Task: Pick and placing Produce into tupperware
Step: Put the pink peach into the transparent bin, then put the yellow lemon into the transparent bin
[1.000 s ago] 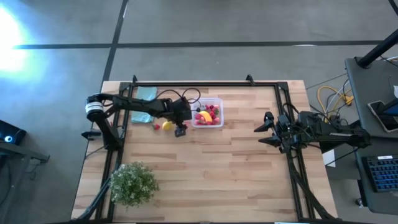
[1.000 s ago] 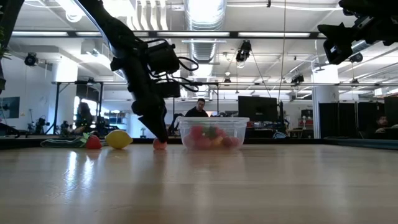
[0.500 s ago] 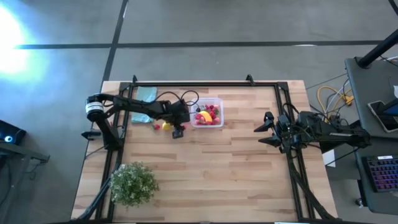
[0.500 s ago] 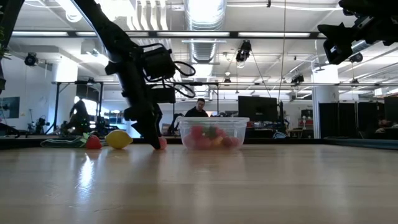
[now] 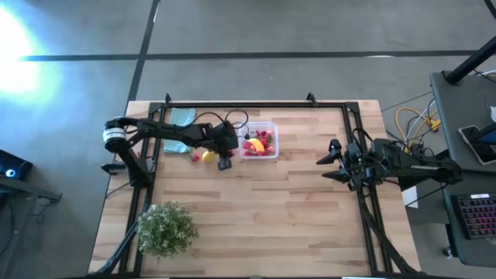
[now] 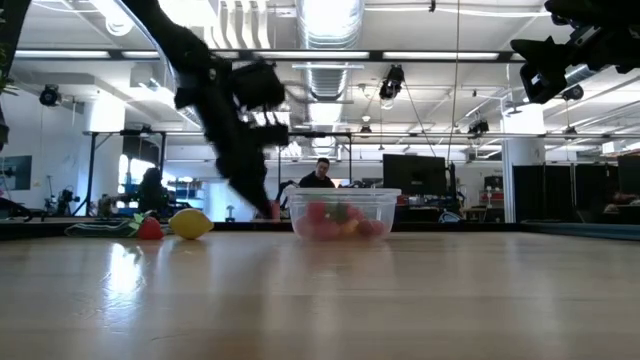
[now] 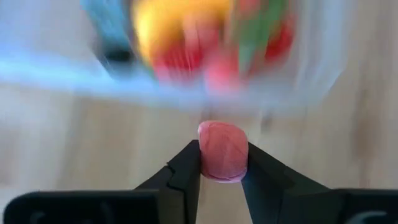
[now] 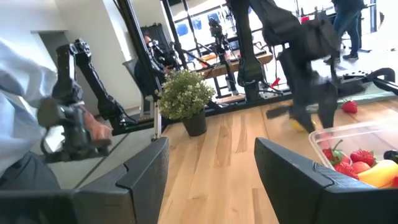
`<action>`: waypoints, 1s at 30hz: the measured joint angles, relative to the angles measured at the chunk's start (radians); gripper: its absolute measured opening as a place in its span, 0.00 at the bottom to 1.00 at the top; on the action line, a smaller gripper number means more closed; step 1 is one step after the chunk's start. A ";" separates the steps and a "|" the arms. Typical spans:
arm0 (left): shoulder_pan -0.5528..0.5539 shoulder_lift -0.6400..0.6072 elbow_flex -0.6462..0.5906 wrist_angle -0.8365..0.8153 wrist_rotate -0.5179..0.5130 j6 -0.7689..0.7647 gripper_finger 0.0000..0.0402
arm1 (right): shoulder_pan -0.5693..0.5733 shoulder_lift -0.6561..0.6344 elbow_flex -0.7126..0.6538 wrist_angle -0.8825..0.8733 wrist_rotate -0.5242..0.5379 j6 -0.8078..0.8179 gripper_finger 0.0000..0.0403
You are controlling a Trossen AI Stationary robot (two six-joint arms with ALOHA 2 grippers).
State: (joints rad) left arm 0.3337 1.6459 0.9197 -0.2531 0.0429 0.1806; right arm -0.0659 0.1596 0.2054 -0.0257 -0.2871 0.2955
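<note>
Most clearly in the left wrist view is the grip being shown: a pink berry (image 7: 222,151) is being clamped between the closed fingers of the left gripper (image 7: 222,163), just left of the clear tupperware (image 5: 270,126), where other produce is lying. The right gripper (image 8: 211,163) is being held half open, empty, far right.

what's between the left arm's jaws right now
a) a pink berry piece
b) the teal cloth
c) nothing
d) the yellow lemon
a) The left wrist view shows the left gripper shut on a pink berry piece, just short of the clear tupperware.
</note>
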 joint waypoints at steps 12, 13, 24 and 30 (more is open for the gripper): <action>-0.020 -0.116 0.159 0.101 0.006 0.014 0.20 | 0.000 0.000 0.000 0.000 0.000 0.000 0.57; -0.020 -0.092 0.169 0.100 0.008 0.014 0.20 | 0.000 0.000 0.000 0.000 0.000 0.000 0.57; -0.028 0.152 0.408 0.006 -0.086 0.008 0.35 | 0.000 0.002 0.000 0.000 0.000 0.000 0.57; -0.029 0.116 0.446 -0.127 -0.081 0.009 0.56 | 0.000 0.002 0.000 0.000 0.000 0.000 0.57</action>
State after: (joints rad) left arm 0.3046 1.7624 1.3659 -0.3800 -0.0380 0.1898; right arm -0.0658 0.1616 0.2050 -0.0257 -0.2871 0.2955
